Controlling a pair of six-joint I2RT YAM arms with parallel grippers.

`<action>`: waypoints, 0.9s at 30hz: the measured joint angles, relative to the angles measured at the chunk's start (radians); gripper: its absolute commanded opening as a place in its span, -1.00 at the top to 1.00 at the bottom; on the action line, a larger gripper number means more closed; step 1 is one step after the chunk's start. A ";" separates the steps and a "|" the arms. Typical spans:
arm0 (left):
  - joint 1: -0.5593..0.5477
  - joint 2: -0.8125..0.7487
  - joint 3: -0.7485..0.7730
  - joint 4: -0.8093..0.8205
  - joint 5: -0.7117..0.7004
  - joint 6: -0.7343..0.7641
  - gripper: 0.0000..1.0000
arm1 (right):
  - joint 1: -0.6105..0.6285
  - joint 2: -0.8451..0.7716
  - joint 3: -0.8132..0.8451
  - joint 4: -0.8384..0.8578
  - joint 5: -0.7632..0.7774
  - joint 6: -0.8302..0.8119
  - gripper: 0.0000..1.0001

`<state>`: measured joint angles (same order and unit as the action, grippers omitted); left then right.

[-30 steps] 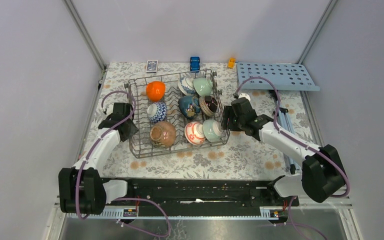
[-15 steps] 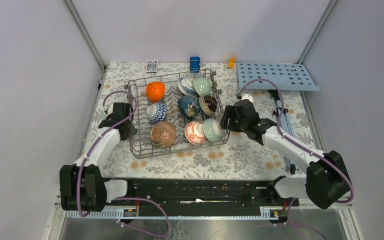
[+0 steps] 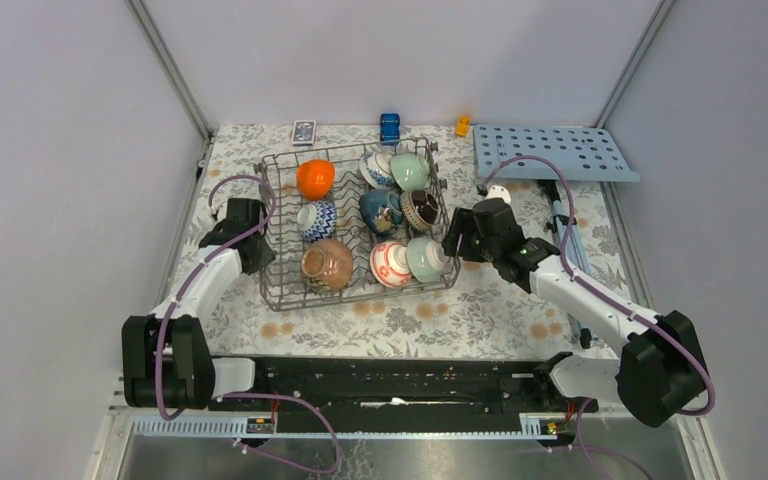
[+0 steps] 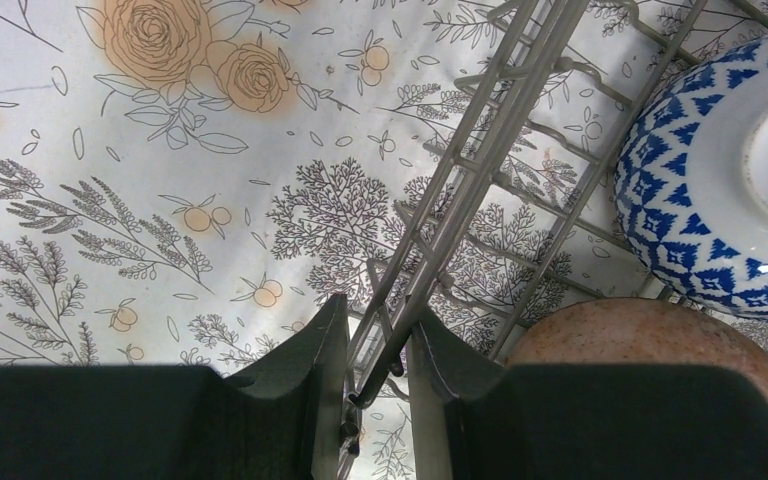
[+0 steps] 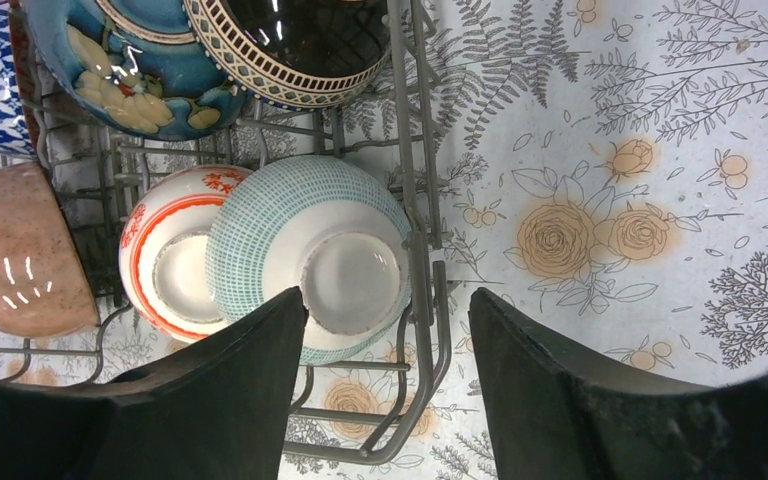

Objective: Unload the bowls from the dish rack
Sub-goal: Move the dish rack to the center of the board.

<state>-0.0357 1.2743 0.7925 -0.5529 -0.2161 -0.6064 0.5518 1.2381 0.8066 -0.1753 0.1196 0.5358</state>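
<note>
**A:** Where is the rack?

**B:** The rack [image 3: 360, 291] sits mid-table on the flowered cloth [image 3: 500, 310], slightly skewed, between the two arms. All the bowls [image 3: 385, 215] are inside it.

**A:** Which ones?

**B:** Along the left side, far to near, are an orange bowl [image 3: 315, 178], a blue-and-white bowl [image 3: 316, 218] and a brown bowl [image 3: 326, 265]. At the near right, a red-and-white bowl [image 3: 390, 263] lies against a green bowl [image 3: 425, 258]. Both are tipped on their sides with their feet facing the right wrist camera. Behind them are a dark blue bowl [image 3: 372, 205] and a dark brown bowl [image 3: 420, 208], whose glossy inside shows. Two more sit at the far end, one patterned and one pale green.

**A:** And the left gripper?

**B:** The left gripper [image 4: 375, 365] is at the rack's left wall, near the brown bowl. Its fingers are pressed in on the rim wire, pinching it.

**A:** The right one?

**B:** The right gripper [image 5: 388, 300] is spread wide over the rack's right wall. The wall wires and the edge of the green bowl lie between its fingers. I cannot tell whether a finger touches the bowl, and it grips nothing.

**A:** Anything else on the table?

**B:** A blue board [image 3: 555, 152] with holes lies at the far right. A blue toy car [image 3: 390, 127], a small orange thing [image 3: 463, 125] and a card box [image 3: 303, 131] line the far edge.
</note>
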 measured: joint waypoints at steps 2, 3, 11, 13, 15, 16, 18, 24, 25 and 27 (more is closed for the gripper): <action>0.000 0.002 0.000 0.006 0.007 -0.002 1.00 | -0.006 0.012 0.006 -0.001 0.011 0.001 -0.22; 0.000 0.004 0.000 0.007 0.009 -0.003 1.00 | -0.009 0.024 0.013 -0.001 0.014 0.002 -0.18; 0.001 0.008 0.000 0.018 0.018 -0.003 1.00 | -0.050 0.204 0.127 -0.001 0.029 0.000 0.20; 0.002 0.011 0.000 0.021 0.019 -0.003 1.00 | -0.052 0.247 0.161 0.000 0.029 -0.004 0.31; 0.002 0.016 0.005 0.024 0.024 -0.003 1.00 | -0.055 0.278 0.181 0.000 0.029 -0.007 0.41; 0.002 0.020 0.008 0.025 0.026 -0.003 1.00 | -0.058 0.293 0.190 -0.002 0.029 -0.007 0.46; 0.002 0.032 0.017 0.027 0.034 -0.003 1.00 | -0.068 0.324 0.206 -0.007 0.030 -0.007 0.53; 0.002 0.066 0.043 0.050 0.074 -0.015 1.00 | -0.097 0.372 0.236 -0.018 0.024 -0.006 0.62; 0.001 0.073 0.047 0.054 0.080 -0.019 1.00 | -0.102 0.377 0.244 -0.022 0.024 -0.008 0.64; 0.000 0.093 0.058 0.063 0.092 -0.030 1.00 | -0.112 0.393 0.267 -0.032 0.024 -0.014 0.67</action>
<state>-0.0360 1.3670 0.8505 -0.4896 -0.1238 -0.6361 0.4397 1.6310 1.0733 -0.2073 0.1436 0.5213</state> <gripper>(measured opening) 0.284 0.195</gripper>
